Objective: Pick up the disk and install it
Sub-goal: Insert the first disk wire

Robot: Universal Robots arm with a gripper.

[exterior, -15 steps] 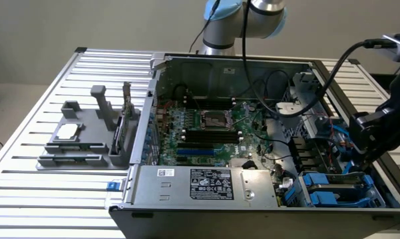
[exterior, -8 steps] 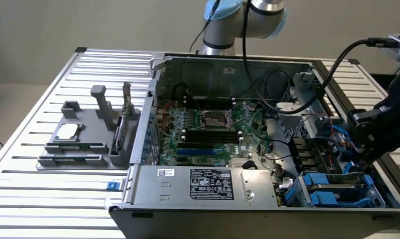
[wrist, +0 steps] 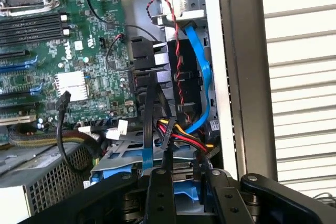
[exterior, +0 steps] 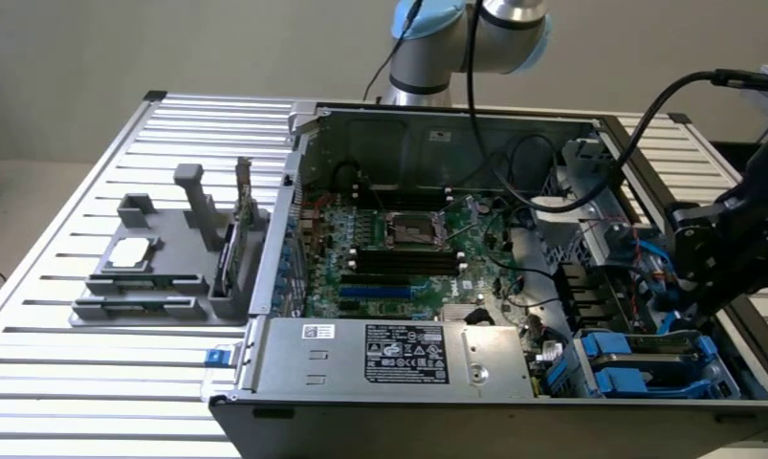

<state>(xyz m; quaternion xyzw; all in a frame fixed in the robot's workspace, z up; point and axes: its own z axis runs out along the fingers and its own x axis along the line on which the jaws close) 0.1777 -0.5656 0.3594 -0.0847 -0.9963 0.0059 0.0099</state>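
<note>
Exterior view first, from its left: on the slatted table a grey holder carries a small square chip and an upright card, neither touched. In the middle lies the open computer case, with its green main board and the grey power supply along the near edge. At the exterior view's right, in the near corner of the case, the disk in its blue frame sits low among the blue drive bays, and the gripper hangs just above it. In the wrist view the black fingers stand about half closed with a strip of the blue frame between them, so they appear to have hold of the disk by its edge. A blue flat cable and a bundle of red, yellow and black wires run close by. By my judgement the pick-up is done and the disk is at its bay. Whether it is fully home I cannot tell, and the grip is not yet let go.
</note>
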